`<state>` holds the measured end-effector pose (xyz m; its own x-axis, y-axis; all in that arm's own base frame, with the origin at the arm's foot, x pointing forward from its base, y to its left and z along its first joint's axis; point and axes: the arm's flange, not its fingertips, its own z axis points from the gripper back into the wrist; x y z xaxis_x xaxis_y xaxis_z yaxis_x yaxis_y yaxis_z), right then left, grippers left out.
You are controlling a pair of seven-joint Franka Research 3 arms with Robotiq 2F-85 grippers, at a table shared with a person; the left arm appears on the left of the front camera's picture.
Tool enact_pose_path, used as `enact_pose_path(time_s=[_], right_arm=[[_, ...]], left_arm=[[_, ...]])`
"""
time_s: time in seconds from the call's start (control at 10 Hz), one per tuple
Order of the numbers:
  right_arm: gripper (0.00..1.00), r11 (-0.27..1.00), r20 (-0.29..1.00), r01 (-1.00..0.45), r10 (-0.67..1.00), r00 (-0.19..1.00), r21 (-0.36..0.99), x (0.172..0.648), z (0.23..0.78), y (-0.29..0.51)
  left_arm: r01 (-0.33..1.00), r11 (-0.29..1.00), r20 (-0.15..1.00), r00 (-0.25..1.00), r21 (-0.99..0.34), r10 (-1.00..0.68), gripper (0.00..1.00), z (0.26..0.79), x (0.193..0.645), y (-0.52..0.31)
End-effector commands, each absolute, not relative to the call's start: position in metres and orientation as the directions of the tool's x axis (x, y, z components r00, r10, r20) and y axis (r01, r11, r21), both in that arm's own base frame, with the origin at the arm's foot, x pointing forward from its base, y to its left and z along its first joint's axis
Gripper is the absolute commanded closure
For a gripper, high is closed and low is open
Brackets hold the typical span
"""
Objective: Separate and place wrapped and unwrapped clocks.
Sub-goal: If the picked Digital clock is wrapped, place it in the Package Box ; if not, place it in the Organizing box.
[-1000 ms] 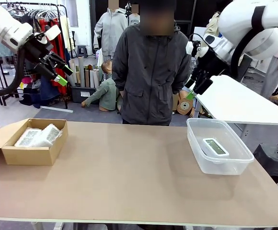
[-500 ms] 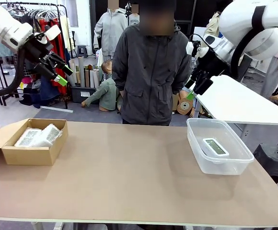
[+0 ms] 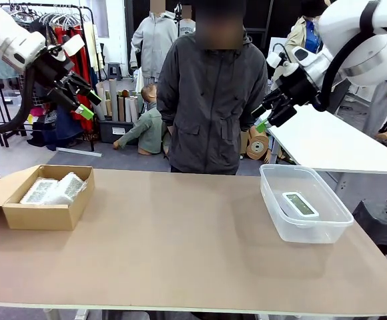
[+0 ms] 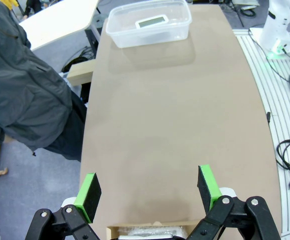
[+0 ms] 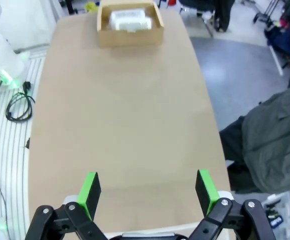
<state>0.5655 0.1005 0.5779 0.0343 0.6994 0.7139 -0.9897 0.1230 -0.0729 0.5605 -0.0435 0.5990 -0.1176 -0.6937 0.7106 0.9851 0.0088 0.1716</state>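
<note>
Hidden: in my left wrist view the box point(image 4: 150, 231) is cut by the bottom edge and half covered by the gripper's own body; I see just a strip of its far wall and a sliver of pale wrap inside.
Hard to make out: from the front I count two bundles point(image 3: 53, 189) in the box, pressed together; where one ends and the other starts is unclear, and the labels are too small to read.
Right wrist view: the bundles point(image 5: 130, 19) are a whitish blur in the far box point(image 5: 130, 31); the tub below this gripper is cut off at the bottom edge.
Clock point(image 3: 300, 203): bare, lying flat on the floor of the tub point(image 3: 305, 230), screen up, at my right end of the table point(image 3: 180, 247).
Left gripper point(image 3: 87, 105): raised well above the box, jaws spread wide, nothing between the pads, touching nothing.
Right gripper point(image 3: 263, 122): up in the air above the tub, jaws wide apart in its own wrist view, empty.
Person point(image 3: 210, 100): standing at the far edge; hands out of sight.
</note>
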Motion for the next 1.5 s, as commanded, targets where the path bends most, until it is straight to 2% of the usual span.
enact_pose_path(time_s=[0.0, 0.5, 1.4], right_arm=[[0.00, 0.076, 0.762, -0.994, 0.648, -0.016, -0.085, 0.578, 0.578, 0.083], [0.00, 0.117, 0.797, -0.990, 0.604, 0.011, -0.074, 0.593, 0.582, 0.058], [0.00, 0.130, 0.772, -0.989, 0.635, 0.031, -0.067, 0.590, 0.578, 0.059]], left_arm=[[0.986, 0.005, 0.711, -0.119, 0.169, -0.693, 0.00, 0.600, 0.559, -0.043], [0.986, 0.005, 0.711, -0.119, 0.169, -0.693, 0.00, 0.600, 0.559, -0.043], [0.986, 0.005, 0.711, -0.119, 0.169, -0.693, 0.00, 0.600, 0.559, -0.043]])
